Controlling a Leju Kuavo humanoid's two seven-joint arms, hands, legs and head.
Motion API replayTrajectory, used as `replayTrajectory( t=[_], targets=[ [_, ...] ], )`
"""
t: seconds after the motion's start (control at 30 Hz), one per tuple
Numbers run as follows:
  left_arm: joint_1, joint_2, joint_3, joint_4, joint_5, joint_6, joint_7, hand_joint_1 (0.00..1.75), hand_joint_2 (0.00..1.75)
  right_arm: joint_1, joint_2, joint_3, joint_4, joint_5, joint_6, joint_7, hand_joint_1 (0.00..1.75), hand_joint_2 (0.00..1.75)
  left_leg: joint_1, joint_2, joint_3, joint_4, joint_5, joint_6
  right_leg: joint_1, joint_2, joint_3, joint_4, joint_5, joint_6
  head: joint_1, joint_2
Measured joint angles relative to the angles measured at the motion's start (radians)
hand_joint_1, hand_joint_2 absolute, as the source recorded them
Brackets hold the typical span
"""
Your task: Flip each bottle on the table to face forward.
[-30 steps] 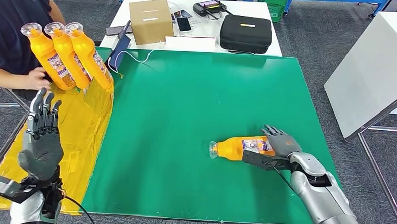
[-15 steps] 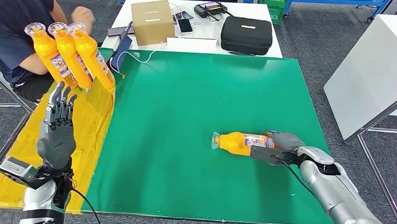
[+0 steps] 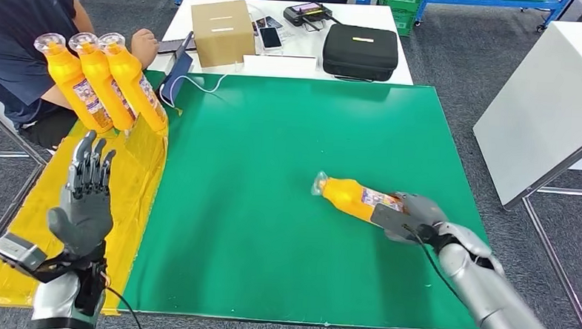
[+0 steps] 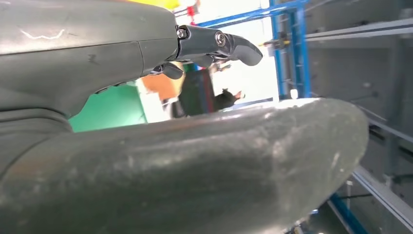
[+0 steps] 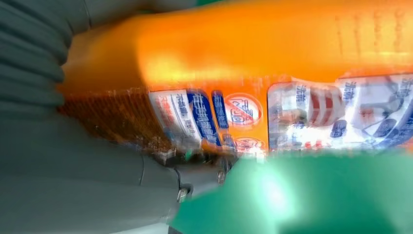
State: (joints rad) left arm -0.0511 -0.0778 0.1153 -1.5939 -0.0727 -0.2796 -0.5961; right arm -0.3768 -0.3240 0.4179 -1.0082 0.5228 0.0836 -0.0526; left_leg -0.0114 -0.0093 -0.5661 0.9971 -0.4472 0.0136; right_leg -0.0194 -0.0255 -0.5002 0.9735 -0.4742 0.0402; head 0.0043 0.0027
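Orange bottle base hidden inside the right hand gripping it.

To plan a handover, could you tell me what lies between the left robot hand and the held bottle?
Head view: bare green mat between left robot hand and bottle.

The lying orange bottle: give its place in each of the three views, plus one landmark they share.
Head view: orange bottle lies tilted on the green mat, right of centre, base in the right hand.
Right wrist view: it spans the upper picture, label showing.
Left wrist view: not in it.
Shared landmark: the green mat.
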Motion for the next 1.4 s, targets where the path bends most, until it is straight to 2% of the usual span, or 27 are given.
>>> replayTrajectory(
  t=[0.1,0.17,0.27,0.43,0.57,0.83,1.07,1.23,1.4],
  targets=[
    [0.053,-0.013,0.003,-0.042,0.07,-0.031,0.06,0.0,1.75,0.109,0.118,-0.081,-0.146,-0.133,-0.075,-0.038,1.75,1.75,0.001,0.001,-0.004,0.0,0.0,0.0,0.001,0.002,-0.005,0.001,0.0,0.0,-0.001,0.0],
    [0.085,-0.03,0.003,-0.067,0.109,-0.043,0.102,0.0,1.75,0.162,0.192,-0.122,-0.254,-0.208,-0.092,-0.054,1.75,1.75,0.003,-0.001,-0.006,0.0,0.0,0.0,0.002,0.0,-0.008,0.001,0.0,0.0,-0.001,0.0],
    [0.121,-0.048,-0.001,-0.093,0.127,-0.045,0.136,0.0,1.75,0.202,0.262,-0.155,-0.375,-0.238,-0.103,-0.055,1.75,1.75,0.004,0.0,-0.008,0.0,0.0,0.0,0.003,0.0,-0.009,0.001,0.0,-0.001,-0.001,0.0],
    [0.14,-0.057,-0.003,-0.11,0.141,-0.044,0.145,0.0,1.75,0.237,0.313,-0.18,-0.466,-0.253,-0.103,-0.06,1.75,1.75,0.003,0.0,-0.009,0.0,0.0,0.0,0.002,0.0,-0.01,0.001,0.0,0.0,0.0,0.0],
    [0.167,-0.073,-0.015,-0.13,0.181,-0.052,0.156,0.0,1.75,0.263,0.353,-0.174,-0.518,-0.26,-0.094,-0.099,1.75,1.75,0.003,0.001,-0.009,0.001,0.0,0.0,0.002,0.001,-0.009,0.001,0.001,0.0,0.0,0.0],
    [0.211,-0.129,-0.1,-0.169,0.234,-0.054,0.161,0.0,1.75,0.267,0.455,-0.021,-0.568,-0.226,-0.133,-0.096,1.75,1.75,0.004,0.001,-0.009,0.001,0.0,0.0,0.003,0.002,-0.01,0.001,0.001,0.0,-0.001,0.0],
    [0.213,-0.159,-0.195,-0.17,0.229,-0.034,0.176,0.0,1.75,0.23,0.533,0.118,-0.49,-0.187,-0.158,-0.089,1.75,1.75,0.004,0.001,-0.009,0.0,0.0,0.0,0.002,0.002,-0.01,0.001,0.001,0.0,0.0,0.0],
    [0.221,-0.173,-0.232,-0.173,0.244,0.015,0.191,0.0,1.75,0.208,0.56,0.185,-0.437,-0.161,-0.17,-0.09,1.75,1.75,0.003,0.001,-0.009,0.001,0.0,0.0,0.002,0.002,-0.01,0.001,0.001,0.0,0.0,0.0],
    [0.229,-0.177,-0.258,-0.184,0.254,0.023,0.195,0.0,1.75,0.192,0.572,0.234,-0.389,-0.149,-0.175,-0.089,1.75,1.75,0.004,0.001,-0.01,0.001,0.0,0.0,0.002,0.002,-0.01,0.001,0.001,0.0,0.0,0.0]
  ],
)
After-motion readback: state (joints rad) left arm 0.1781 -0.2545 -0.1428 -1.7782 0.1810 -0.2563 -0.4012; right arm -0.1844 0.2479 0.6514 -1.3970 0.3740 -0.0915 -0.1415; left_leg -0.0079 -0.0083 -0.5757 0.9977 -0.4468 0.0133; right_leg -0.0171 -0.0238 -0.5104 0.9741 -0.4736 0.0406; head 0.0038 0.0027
